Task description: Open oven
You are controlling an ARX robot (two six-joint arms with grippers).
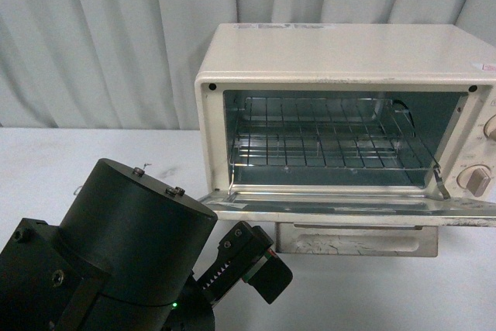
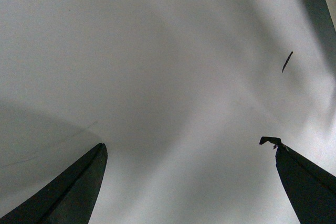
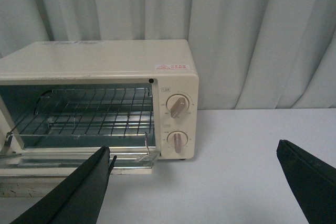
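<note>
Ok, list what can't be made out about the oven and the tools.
Right wrist view: the oven's left end is cut off by the edge, the knobs' markings are too small to read, and a finger of the right tool covers part of the door.
Front view: the knobs are cut off by the right edge; the right tool is out of frame.
Left wrist view: the left tool faces only table; just a bit of the oven's edge shows.

Left hand (image 2: 185,142), right hand (image 3: 192,145), both agape.

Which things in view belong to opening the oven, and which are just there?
Job: oven, its door folded down, wire rack exposed; left tool, open.
Just there: table, curtain.
</note>
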